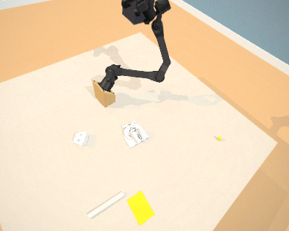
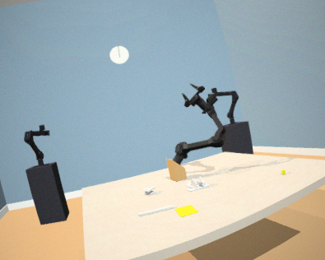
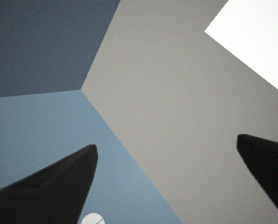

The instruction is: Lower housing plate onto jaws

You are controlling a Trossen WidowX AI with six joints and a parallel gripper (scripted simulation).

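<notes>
A white base with the jaw parts on it (image 1: 130,143) (image 2: 198,188) lies near the middle of the table. A smaller white plate-like piece with small dark marks (image 1: 80,138) (image 2: 149,191), apparently the housing plate, lies apart from it, to its left in the top and exterior views. It looks tilted or raised at one side; its exact pose is too small to tell. My gripper (image 2: 187,90) (image 3: 165,146) is open and empty, high above the table and far from both pieces. The wrist view shows only walls and ceiling beyond the fingers. The pins are too small to make out.
A tan block (image 1: 104,95) (image 2: 176,171) stands at my arm's base, behind the white pieces. A white bar (image 1: 106,205) (image 2: 156,211) and a yellow sheet (image 1: 140,207) (image 2: 186,211) lie toward the front. A small yellow object (image 1: 219,138) (image 2: 283,172) lies at the right.
</notes>
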